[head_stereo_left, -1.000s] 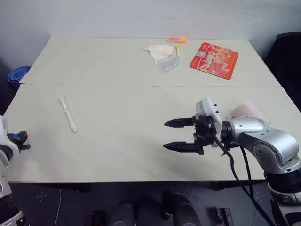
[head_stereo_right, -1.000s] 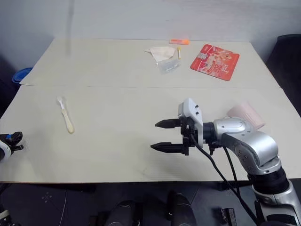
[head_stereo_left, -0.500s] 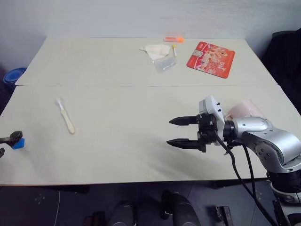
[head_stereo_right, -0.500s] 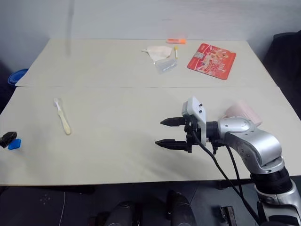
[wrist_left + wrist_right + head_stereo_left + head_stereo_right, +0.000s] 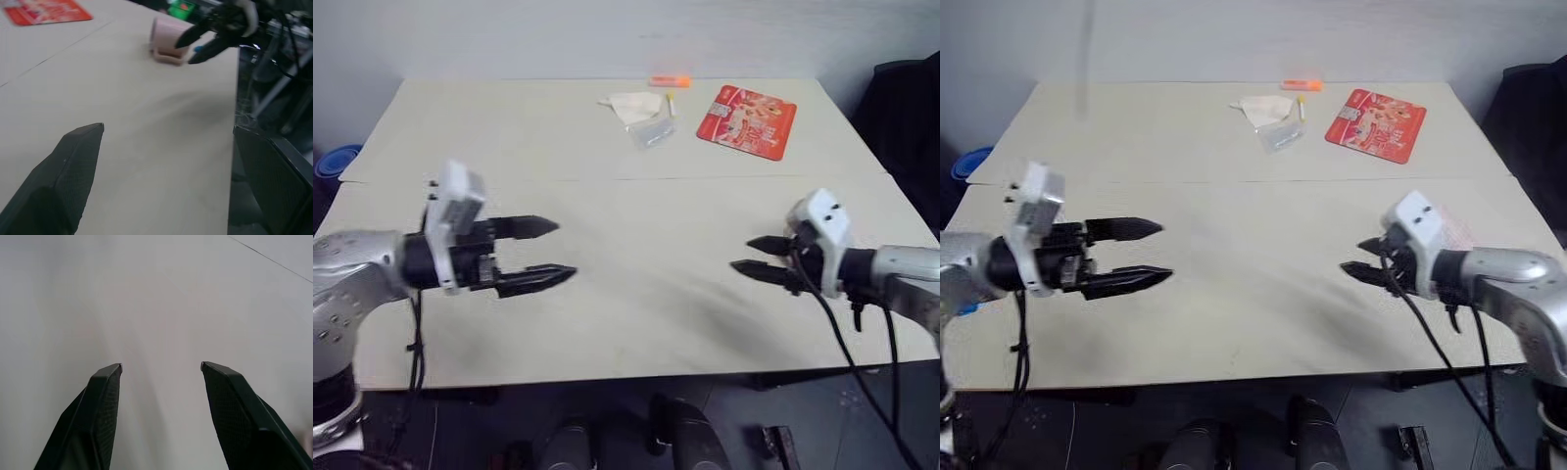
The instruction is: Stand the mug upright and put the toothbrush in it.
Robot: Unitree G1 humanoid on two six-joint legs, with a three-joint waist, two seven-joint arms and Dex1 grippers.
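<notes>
We see the mug [image 5: 168, 41] lying on its side just behind our right gripper [image 5: 1363, 259]; both it and the left gripper [image 5: 553, 253] stand parted, holding nothing.

Table [image 5: 607, 206] was pale cream w/ a seam running side to side across its middle. Far half held a small cluster: red printed packet [image 5: 746, 119] toward the right, white crumpled tissue [image 5: 628, 105] next to a clear plastic wrapper [image 5: 651, 131], a thin yellow-tipped stick [image 5: 671, 103] just beside them, and an orange item [image 5: 669, 80] at the far edge. On the near half, right side, the pink mug [image 5: 168, 39] lay on its side w/ handle resting on the surface.
</notes>
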